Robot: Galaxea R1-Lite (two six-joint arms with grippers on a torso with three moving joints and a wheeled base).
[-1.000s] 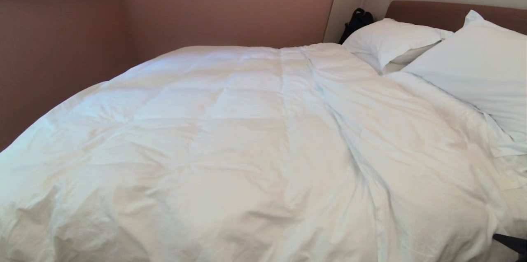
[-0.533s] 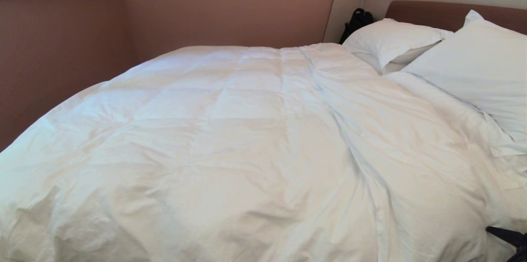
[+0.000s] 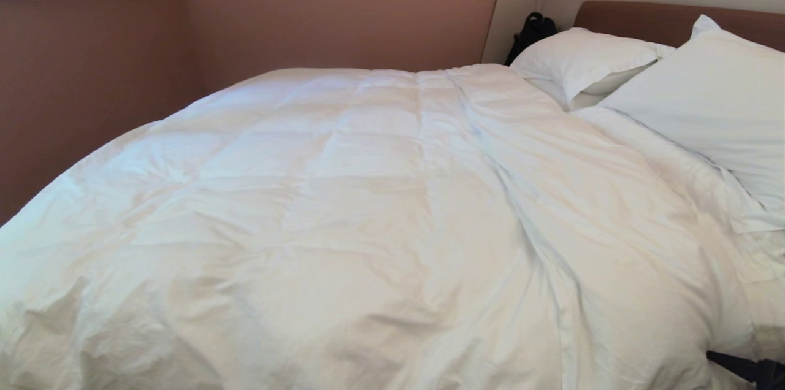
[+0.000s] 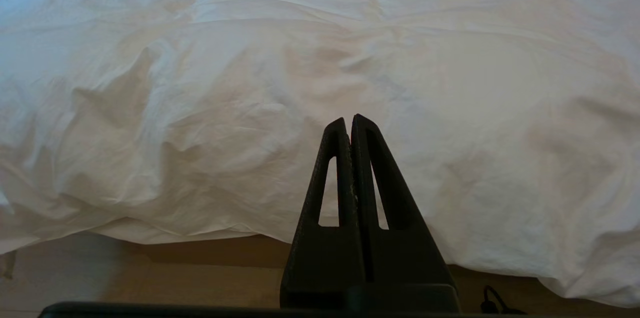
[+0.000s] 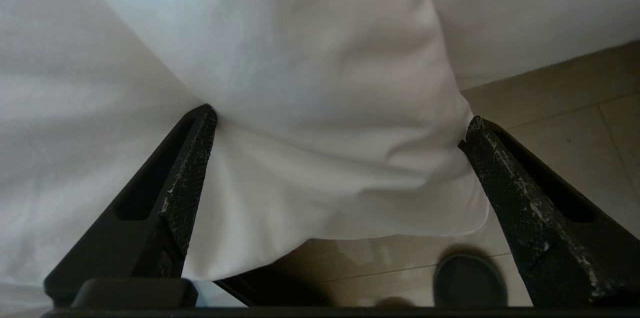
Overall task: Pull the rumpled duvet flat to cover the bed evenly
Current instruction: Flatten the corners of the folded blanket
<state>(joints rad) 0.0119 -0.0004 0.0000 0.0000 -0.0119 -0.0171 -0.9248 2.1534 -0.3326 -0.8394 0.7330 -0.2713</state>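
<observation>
Creeping leftward at five o'clock in the head view, the right gripper point(image 5: 337, 123) now straddles a hanging duvet point(image 3: 368, 212) corner, fingers spread wide and unclenched. Left gripper point(image 4: 349, 120) is parked, pinched closed on nothing, over the bed point(image 3: 668, 19) edge.

wrinkled matt cotton duvet point(image 3: 343, 206), scuffed black textured hand fingers point(image 5: 505, 183), padded headboard point(image 3: 650, 19)

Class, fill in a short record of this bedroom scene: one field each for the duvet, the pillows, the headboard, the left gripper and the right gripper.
duvet: white duvet, wrinkled, spread over the bed, edge hanging toward the floor
pillows: two white pillows by the headboard, uncovered
headboard: brown padded headboard in a beige surround
left gripper: left gripper shut, empty, short of the duvet's hanging edge
right gripper: right gripper open, fingers either side of a hanging duvet corner
</observation>
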